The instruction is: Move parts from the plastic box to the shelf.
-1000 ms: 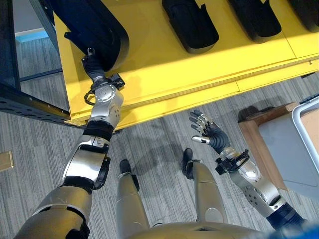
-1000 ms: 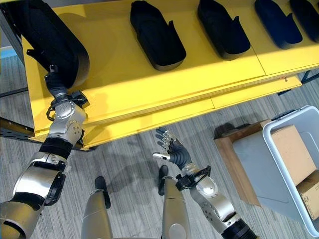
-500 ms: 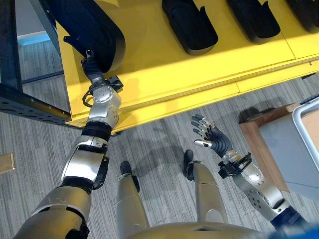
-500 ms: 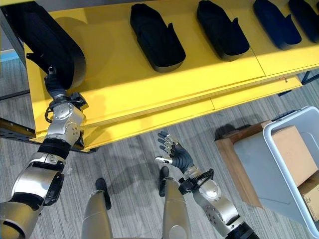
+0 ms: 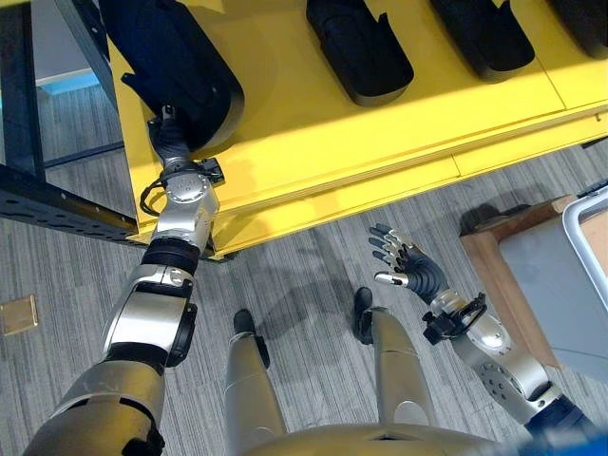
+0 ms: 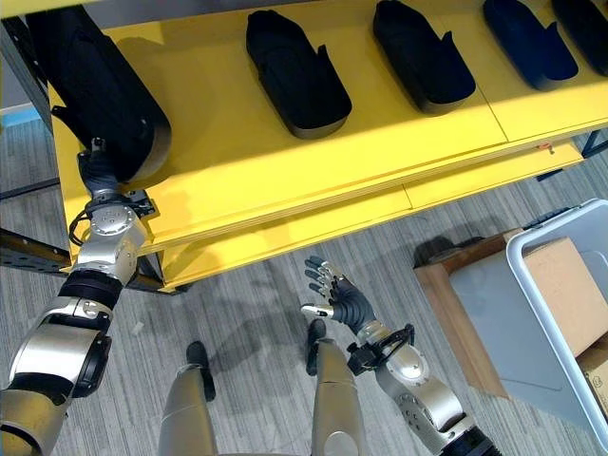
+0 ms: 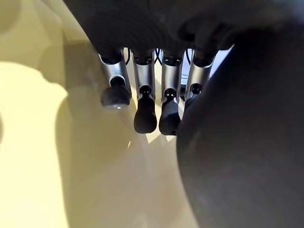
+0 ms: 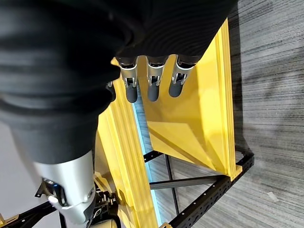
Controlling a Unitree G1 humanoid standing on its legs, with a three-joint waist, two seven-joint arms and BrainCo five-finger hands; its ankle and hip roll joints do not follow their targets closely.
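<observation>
A: Start with the big piece. Where does the yellow shelf (image 6: pixel 313 180) sit?

B: Across the top of the head views. A row of black moulded parts lies on it, well apart from each other, long axes running away from the front edge. The plastic box (image 6: pixel 560 313) stands on the floor to the robot's right, cardboard boxes inside it.

A: And the part in hand?

B: The large black part (image 6: pixel 100 90) at the shelf's left end, tilted, its near end toward the front edge. The left hand (image 6: pixel 95 169) is up against that near end, so this arm is plainly the nearer one.

A: Clamped on it?

B: I cannot tell. In the left wrist view its fingers (image 7: pixel 145 111) reach straight alongside the dark part (image 7: pixel 242 142), over the shelf surface, not visibly curled round it. The thumb is hidden.

A: The other arm?

B: The right hand (image 6: pixel 340 299) hangs over the floor below the shelf edge, fingers spread, holding nothing. It lies between shelf and box, so I'd judge it better placed to fetch the next part.
</observation>
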